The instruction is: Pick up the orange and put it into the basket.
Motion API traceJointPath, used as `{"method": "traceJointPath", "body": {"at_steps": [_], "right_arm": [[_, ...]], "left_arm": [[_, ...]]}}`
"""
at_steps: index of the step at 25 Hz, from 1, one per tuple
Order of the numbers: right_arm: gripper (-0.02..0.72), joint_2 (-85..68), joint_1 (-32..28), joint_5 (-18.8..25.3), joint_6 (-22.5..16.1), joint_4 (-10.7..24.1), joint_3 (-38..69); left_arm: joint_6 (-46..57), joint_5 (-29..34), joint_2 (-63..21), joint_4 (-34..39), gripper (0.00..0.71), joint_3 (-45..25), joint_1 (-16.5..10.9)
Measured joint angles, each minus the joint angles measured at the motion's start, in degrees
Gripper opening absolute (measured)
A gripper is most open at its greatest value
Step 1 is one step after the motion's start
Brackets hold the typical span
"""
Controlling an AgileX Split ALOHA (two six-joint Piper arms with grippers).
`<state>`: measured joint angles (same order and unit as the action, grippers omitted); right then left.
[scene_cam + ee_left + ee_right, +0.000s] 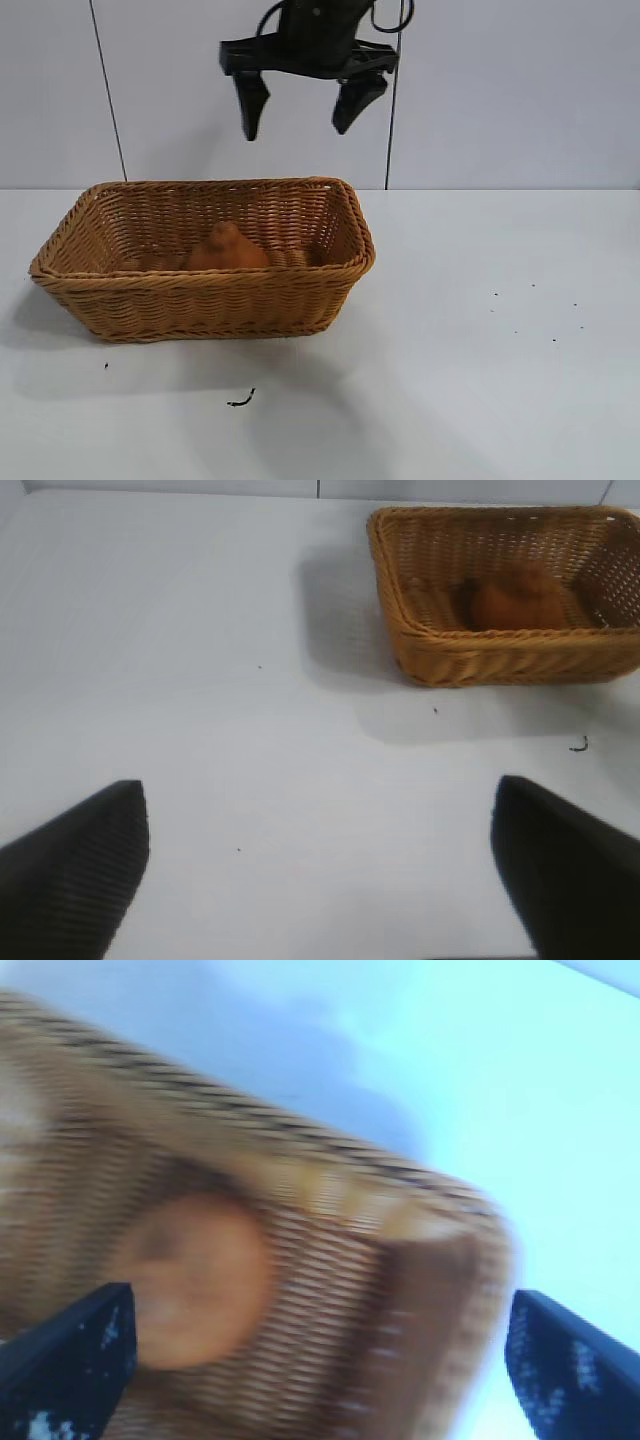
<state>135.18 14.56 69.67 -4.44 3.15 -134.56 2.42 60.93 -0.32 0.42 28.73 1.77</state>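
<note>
The orange (226, 250) lies inside the tan wicker basket (200, 285), near its middle, neck up. My right gripper (295, 132) hangs open and empty high above the basket's back right part. In the right wrist view its own fingers frame the orange (195, 1280) and the basket's end wall (440, 1270) from above, with the gripper (320, 1360) well clear of both. My left gripper (320, 880) is open and empty over bare table, far from the basket (480, 650) and the orange (515, 600). The left arm is outside the exterior view.
The basket stands left of centre on a white table (480, 380). A small dark scrap (241, 400) lies on the table in front of it, also in the left wrist view (579, 744). A few dark specks (530, 320) dot the right side. A grey wall stands behind.
</note>
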Motion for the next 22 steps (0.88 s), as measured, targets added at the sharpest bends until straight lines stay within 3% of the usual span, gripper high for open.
{"method": "traceJointPath", "body": {"at_steps": [6, 12, 22], "right_arm": [[0.694, 0.00, -7.67, 0.22, 0.00, -0.46, 0.00], [0.694, -1.53, -10.41, 0.11, 0.30, -3.15, 2.81], [0.694, -21.43, -10.45, 0.02, 0.68, -3.15, 32.25]], "left_arm": [[0.00, 0.00, 0.00, 0.00, 0.666, 0.00, 0.00], [0.00, 0.00, 0.00, 0.00, 0.666, 0.00, 0.00], [0.00, 0.00, 0.00, 0.00, 0.666, 0.00, 0.00]]}}
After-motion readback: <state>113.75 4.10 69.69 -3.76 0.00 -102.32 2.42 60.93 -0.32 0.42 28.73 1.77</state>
